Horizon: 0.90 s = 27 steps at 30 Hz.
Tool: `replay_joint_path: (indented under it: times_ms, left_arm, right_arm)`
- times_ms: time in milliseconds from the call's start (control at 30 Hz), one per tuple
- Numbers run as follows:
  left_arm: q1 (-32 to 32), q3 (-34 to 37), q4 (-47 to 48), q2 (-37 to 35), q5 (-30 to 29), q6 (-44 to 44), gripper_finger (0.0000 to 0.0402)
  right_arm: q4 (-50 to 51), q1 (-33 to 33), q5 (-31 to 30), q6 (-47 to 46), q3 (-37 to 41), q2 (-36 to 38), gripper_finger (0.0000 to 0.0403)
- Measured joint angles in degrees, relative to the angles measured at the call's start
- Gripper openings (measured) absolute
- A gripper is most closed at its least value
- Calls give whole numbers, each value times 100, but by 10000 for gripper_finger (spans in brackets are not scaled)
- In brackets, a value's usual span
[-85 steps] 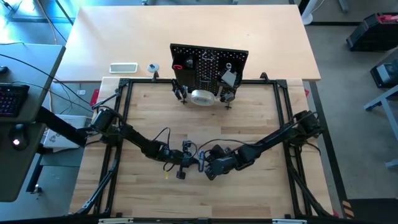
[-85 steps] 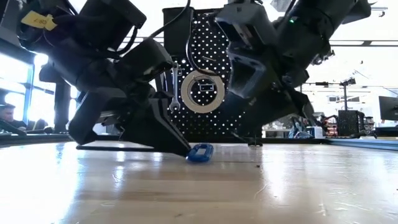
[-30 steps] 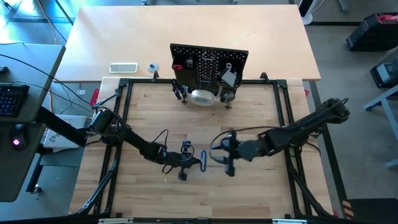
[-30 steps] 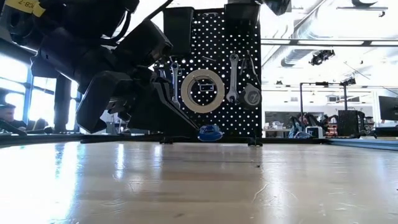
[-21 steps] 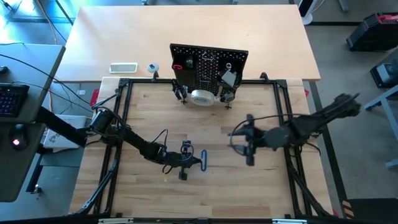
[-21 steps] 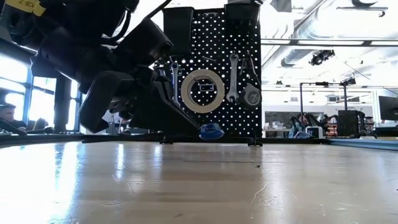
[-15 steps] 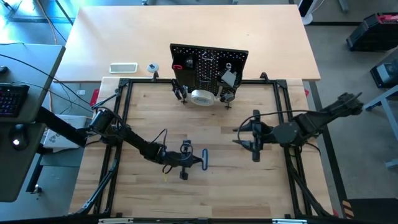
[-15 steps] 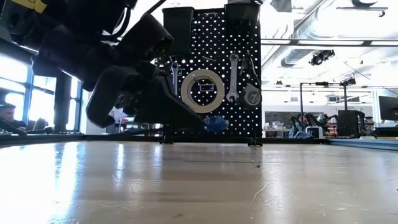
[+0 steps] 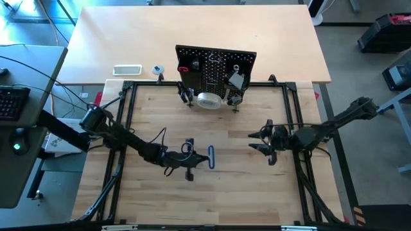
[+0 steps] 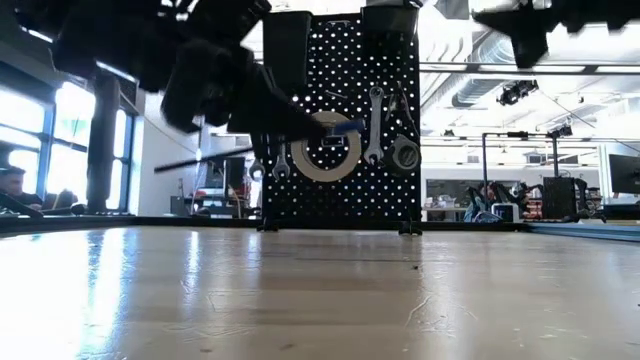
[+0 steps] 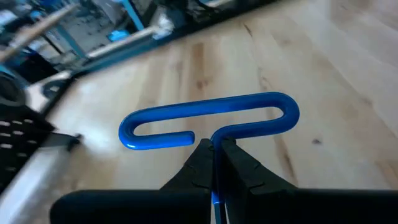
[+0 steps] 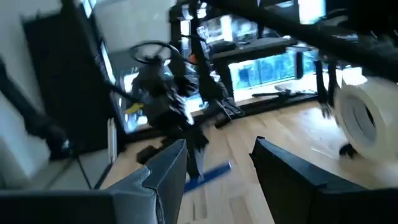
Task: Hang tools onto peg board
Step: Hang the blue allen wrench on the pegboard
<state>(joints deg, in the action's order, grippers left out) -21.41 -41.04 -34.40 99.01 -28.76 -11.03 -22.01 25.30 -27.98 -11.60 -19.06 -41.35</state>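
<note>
The left hand (image 9: 200, 158) pinches the shaft of the blue T-handle hex key (image 9: 210, 156), held above the wooden table (image 9: 231, 192) in front of the peg board (image 9: 215, 69). The left wrist view shows what the overhead one cannot: fingers (image 11: 200, 163) pressed together on the shaft just below the looped handle. The right hand (image 9: 259, 140), spread and empty, hangs right of the key. Seen level (window-lit room behind), the board carries a tape roll (image 10: 322, 146) and wrench (image 10: 375, 125).

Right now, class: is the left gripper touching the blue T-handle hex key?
Touching. The left wrist view shows the left gripper shut on the blue T-handle hex key, its fingertips pinching the shaft just below the looped handle.
</note>
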Motion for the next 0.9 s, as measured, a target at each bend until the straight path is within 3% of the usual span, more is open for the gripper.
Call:
replay_joint_path:
  times_ms: [133, 233, 533, 633, 900]
  left_arm:
    - [0, 0, 130, -283, -370, -198, 1]
    - [-2, 0, 148, -405, -799, -385, 1]
    - [116, 0, -185, -482, -1621, -793, 2]
    - [114, 0, -368, -482, -1749, -904, 7]
    - [68, 0, -444, -482, -1852, -917, 4]
  right_arm:
    - [-1598, -57, -264, -784, 871, -349, 183]
    - [-1940, -55, -539, -1488, 957, -970, 183]
    - [-1910, -115, -1001, -2145, -730, -3404, 183]
    - [-1458, -243, -943, -2435, -1321, -4011, 183]
    - [-751, -491, -741, -2862, -2064, -4820, 183]
